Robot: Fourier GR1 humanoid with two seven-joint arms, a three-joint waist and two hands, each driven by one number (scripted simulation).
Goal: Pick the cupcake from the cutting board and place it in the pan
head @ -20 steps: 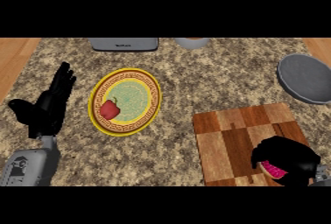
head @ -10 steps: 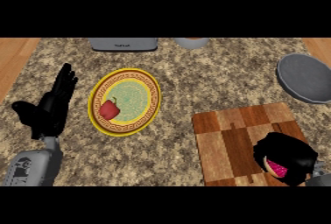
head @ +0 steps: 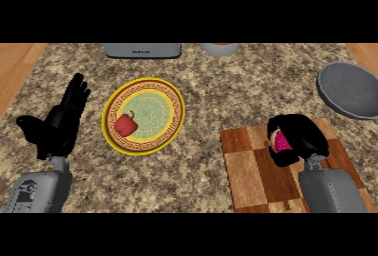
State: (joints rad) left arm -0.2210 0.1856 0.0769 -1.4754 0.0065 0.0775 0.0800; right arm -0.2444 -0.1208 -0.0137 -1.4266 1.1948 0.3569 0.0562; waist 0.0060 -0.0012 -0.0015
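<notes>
My right hand (head: 301, 136) is over the far part of the wooden cutting board (head: 255, 170), fingers curled round the cupcake (head: 282, 142). Only the cupcake's pink side shows between thumb and fingers. The grey pan (head: 351, 90) lies at the right edge of the counter, up and to the right of that hand. At the left my left hand (head: 59, 122) stands open, fingers straight, beside the plate.
A yellow-rimmed patterned plate (head: 159, 97) with a red pepper (head: 125, 125) on it lies left of centre. A grey appliance (head: 142, 49) and a grey cup (head: 220, 48) stand at the counter's far edge. Wood floor shows past both sides.
My right hand, with the cupcake in it, has moved up the board away from the near edge, towards the pan. The left hand has stayed put.
</notes>
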